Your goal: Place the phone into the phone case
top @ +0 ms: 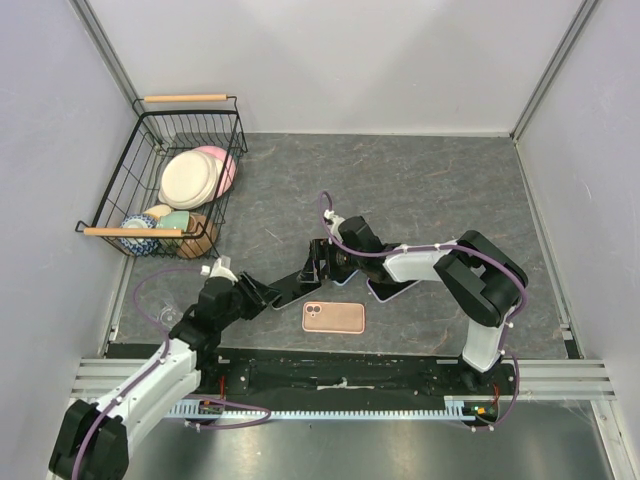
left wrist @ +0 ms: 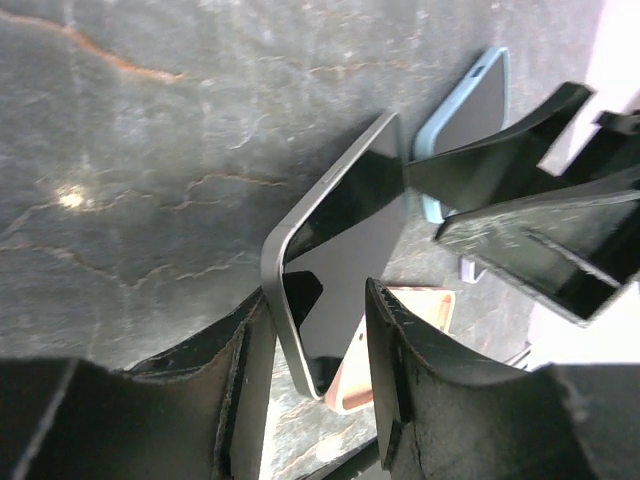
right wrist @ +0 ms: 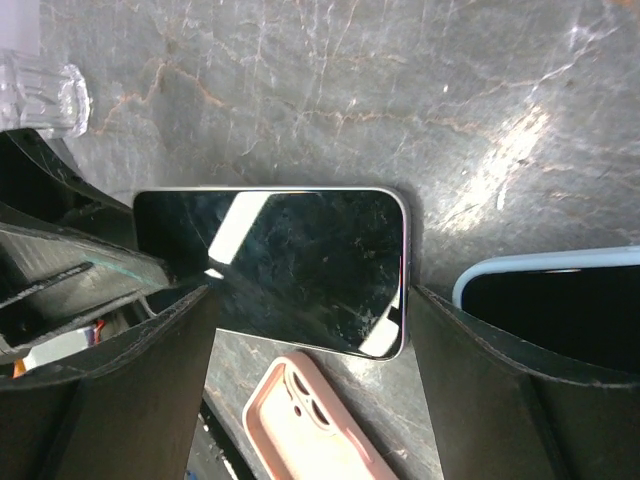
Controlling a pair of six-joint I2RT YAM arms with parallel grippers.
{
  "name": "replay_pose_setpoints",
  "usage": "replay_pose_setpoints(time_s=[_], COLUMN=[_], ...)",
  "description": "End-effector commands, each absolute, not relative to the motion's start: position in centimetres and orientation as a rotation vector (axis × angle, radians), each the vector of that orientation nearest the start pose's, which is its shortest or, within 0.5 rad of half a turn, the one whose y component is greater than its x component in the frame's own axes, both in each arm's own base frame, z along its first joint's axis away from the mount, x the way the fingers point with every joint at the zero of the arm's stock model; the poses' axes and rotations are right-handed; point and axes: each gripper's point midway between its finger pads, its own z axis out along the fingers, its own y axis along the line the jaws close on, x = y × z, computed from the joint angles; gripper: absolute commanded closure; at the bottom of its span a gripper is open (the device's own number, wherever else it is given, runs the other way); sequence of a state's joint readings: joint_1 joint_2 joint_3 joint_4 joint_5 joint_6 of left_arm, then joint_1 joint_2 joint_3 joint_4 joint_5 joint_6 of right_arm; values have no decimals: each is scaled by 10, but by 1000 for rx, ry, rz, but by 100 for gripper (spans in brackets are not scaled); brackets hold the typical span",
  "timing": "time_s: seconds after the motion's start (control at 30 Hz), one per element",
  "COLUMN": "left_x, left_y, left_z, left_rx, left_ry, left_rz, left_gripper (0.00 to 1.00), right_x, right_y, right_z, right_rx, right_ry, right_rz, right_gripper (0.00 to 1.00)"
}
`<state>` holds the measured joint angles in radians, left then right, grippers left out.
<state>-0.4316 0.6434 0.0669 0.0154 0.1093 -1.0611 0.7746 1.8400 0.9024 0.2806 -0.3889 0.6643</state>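
The phone (top: 298, 287) is dark with a grey rim and sits tilted between both grippers, resting on the table. My left gripper (top: 270, 293) is closing on its near end; in the left wrist view the phone (left wrist: 350, 240) runs out from between my fingers (left wrist: 392, 370). My right gripper (top: 322, 265) is open at the far end. In the right wrist view its fingers (right wrist: 470, 380) straddle the phone (right wrist: 280, 260), the right one against its edge. The pink phone case (top: 333, 318) lies flat just in front, cavity up, and shows below the phone (right wrist: 310, 430).
A second phone in a light blue case (top: 392, 290) lies under my right arm, close beside the right finger (right wrist: 560, 300). A black wire basket (top: 140, 140) with plates and bowls stands at the back left. Grey walls enclose the table.
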Motion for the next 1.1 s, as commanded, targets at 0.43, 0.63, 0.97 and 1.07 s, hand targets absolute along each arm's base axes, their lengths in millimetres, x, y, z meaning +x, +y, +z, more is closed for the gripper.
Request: replay_pose_setpoints(time_s=[0.43,0.63,0.97,1.07], left_x=[208,212,227,227], left_y=[-160,-158,-147,-150], left_z=[76,84,151,169], left_rx=[-552,-530,-385,-330], left_ry=[2090,2114,2044,2017], left_rz=[-1030,-973,-842,-858], left_gripper=[98,98,98,98], right_x=[222,224,234,232], right_y=[373,367,353,346], right_z=[35,44,100,138], right_rx=[-394,-398,-423,-427], right_ry=[2510,2494,2318,2213], right_rz=[1234,1196,1137,1172], right_gripper=[16,15,14,14])
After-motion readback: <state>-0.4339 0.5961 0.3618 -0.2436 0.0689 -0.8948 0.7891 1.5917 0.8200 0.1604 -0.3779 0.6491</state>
